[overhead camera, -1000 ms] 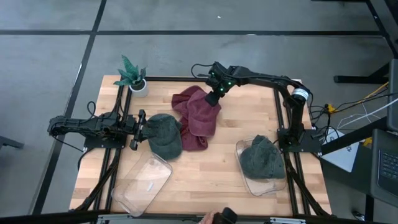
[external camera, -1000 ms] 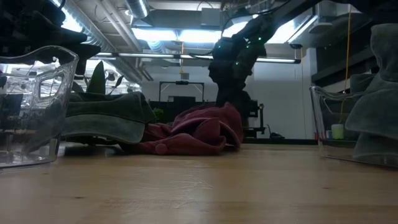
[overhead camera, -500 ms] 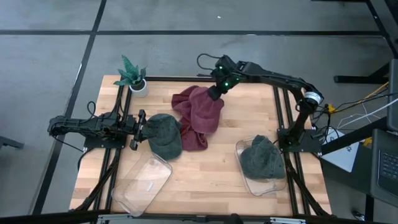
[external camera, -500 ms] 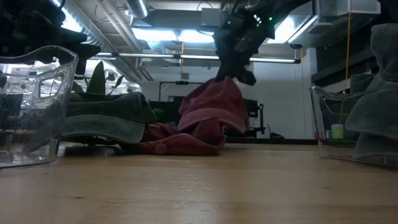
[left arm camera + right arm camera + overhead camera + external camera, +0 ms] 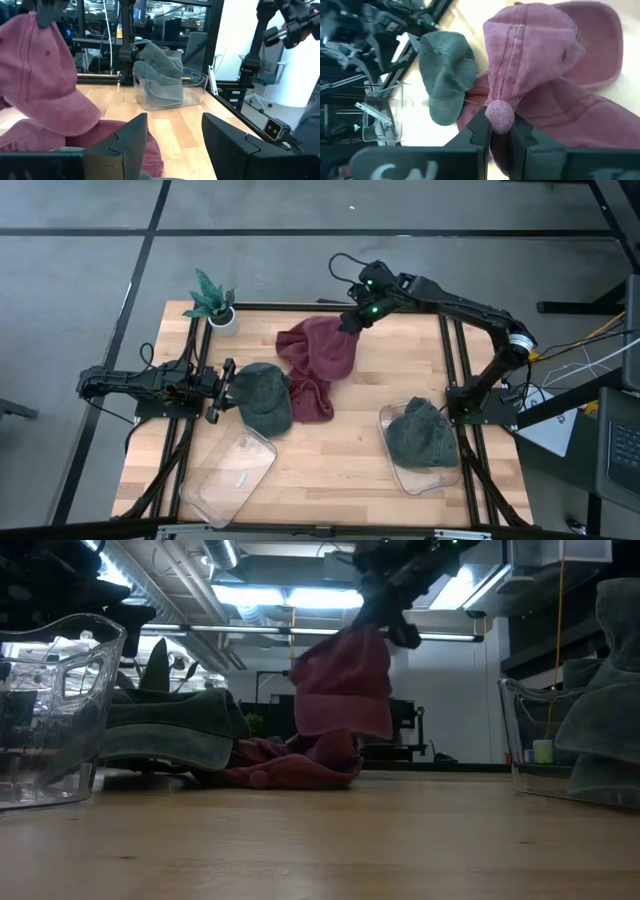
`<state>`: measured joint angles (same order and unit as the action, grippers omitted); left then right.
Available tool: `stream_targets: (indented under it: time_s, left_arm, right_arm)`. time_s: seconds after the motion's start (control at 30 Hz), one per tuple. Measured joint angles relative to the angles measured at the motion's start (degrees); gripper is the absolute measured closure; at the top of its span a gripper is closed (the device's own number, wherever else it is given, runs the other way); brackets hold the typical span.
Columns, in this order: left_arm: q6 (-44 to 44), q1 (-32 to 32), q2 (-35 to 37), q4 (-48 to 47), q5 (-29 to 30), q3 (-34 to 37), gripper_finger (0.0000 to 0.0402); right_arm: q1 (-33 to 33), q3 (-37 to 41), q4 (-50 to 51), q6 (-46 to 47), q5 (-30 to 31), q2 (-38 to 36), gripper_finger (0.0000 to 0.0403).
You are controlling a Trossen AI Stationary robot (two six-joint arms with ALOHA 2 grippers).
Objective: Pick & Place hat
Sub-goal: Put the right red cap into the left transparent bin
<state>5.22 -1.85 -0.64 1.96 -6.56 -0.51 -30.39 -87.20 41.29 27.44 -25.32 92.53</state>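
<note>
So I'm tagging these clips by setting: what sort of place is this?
Most likely a robotics lab or workshop. The wooden table sits on a bare concrete floor marked with dark lines, exposed ducts and strip lights run overhead, and office chairs and equipment racks stand behind.

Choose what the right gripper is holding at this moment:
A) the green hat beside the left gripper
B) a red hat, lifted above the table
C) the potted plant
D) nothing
B: the right gripper is shut on a red hat, which hangs raised in the low view.
</note>
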Motion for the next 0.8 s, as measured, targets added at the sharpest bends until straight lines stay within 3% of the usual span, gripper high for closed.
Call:
stream_targets:
  time_s: [0.33, 0.5, 0.8]
  left_arm:
    - [0.11, 0.0, 0.0, 0.07, 0.6, -0.04, 0.0217]
    - [8.84, 0.13, 0.01, 7.72, 15.53, -0.04, 0.0217]
    - [33.2, 0.13, 0.02, 29.72, 29.81, -0.13, 0.0217]
  right_arm:
    - [0.64, 0.0, 1.08, -0.77, -1.27, -4.17, 0.0369]
    - [2.17, 0.0, 1.11, -1.07, -3.63, -4.37, 0.0369]
    - [8.82, 0.0, -1.87, 3.95, -4.08, -5.59, 0.0369]
